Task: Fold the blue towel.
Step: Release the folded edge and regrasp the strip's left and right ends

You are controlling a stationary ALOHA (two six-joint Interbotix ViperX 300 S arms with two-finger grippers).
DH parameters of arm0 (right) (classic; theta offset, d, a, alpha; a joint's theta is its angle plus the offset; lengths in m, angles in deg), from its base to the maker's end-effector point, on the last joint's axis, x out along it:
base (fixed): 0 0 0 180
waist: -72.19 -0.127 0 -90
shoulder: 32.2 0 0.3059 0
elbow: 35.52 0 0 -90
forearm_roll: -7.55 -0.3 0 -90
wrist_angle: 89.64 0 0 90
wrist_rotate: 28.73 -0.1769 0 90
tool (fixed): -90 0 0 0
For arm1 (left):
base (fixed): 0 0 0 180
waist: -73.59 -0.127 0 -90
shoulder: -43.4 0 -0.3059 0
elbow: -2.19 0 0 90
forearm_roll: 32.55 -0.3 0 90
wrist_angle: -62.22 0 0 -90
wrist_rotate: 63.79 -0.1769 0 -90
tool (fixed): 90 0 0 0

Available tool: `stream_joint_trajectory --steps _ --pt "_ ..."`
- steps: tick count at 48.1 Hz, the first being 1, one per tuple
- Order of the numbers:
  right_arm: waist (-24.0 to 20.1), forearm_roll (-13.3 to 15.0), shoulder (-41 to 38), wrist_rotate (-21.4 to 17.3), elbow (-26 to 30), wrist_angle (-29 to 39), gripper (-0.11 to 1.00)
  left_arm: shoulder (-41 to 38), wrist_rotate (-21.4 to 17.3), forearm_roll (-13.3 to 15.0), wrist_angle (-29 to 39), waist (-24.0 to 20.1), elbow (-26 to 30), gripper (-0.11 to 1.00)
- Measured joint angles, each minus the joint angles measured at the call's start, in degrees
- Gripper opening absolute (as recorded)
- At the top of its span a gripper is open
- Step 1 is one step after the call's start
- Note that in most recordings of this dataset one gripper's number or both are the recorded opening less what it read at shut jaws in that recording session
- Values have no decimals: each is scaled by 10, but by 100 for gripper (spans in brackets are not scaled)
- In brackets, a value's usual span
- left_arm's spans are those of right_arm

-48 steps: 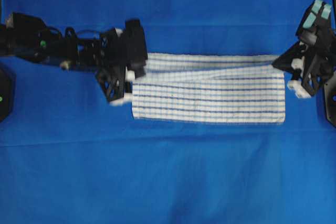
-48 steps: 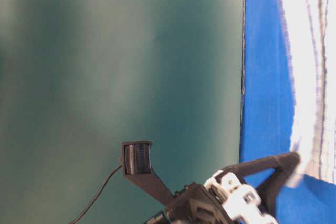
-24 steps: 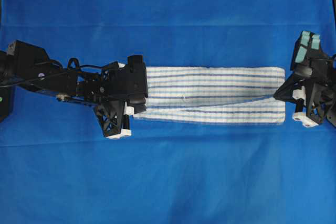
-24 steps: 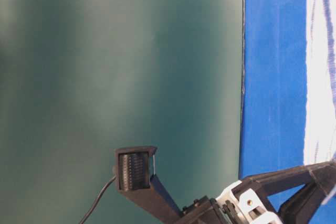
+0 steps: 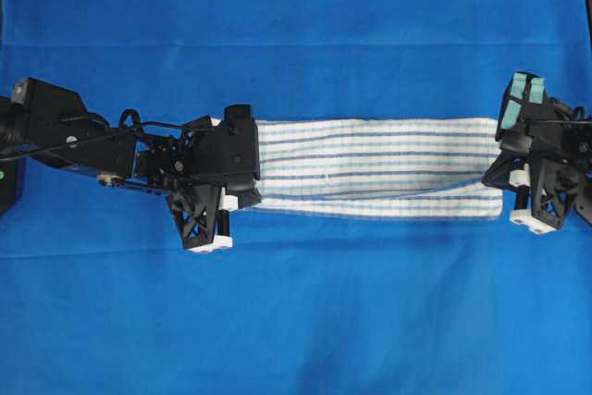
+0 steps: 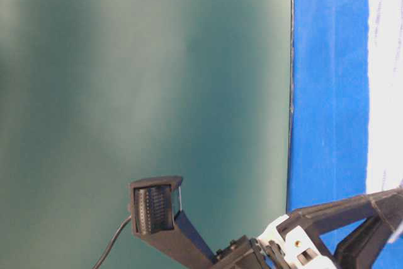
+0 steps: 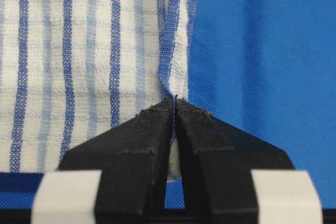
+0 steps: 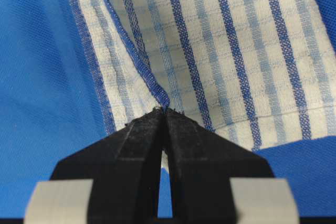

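Both grippers, left and right, pinch the towel edge tight; uneven pulling could skew the fold.

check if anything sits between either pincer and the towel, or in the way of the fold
Nothing visible does. The left pincer and right pincer are each already shut on an edge of the towel, one at each end. Only the bare blue cloth lies around the towel, with no other object on it.

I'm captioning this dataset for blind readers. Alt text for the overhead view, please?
A striped blue towel lies stretched in a long band between the left gripper and right gripper, each shut on one end, over a blue cloth.
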Motion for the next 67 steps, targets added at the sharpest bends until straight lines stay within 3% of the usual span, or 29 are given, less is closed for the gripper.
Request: stream_joint_trajectory --steps 7,10,12,21,24,30,40,51,67 --pt "-2 -4 -11 0 3 -4 2 0 0 0 -3 -1 0 1" --pt "0 -5 -14 1 4 -4 3 0 0 0 -4 -1 1 7" --pt "0 -7 -16 0 4 -4 9 0 0 0 -5 -2 1 15" --pt "-2 -8 -8 2 4 -4 64 0 -1 0 -3 -9 1 72" --pt "-2 -3 3 2 4 -3 66 0 -4 0 0 -13 1 82" --pt "11 16 31 3 4 -2 60 0 -10 0 4 -33 0 76" --pt "94 50 39 3 4 4 61 0 -15 0 5 -77 0 75" --pt "175 88 4 2 4 6 61 3 -54 -2 5 -116 1 76" --pt "199 109 -69 4 4 -37 61 -13 -63 -2 -2 -146 0 75"
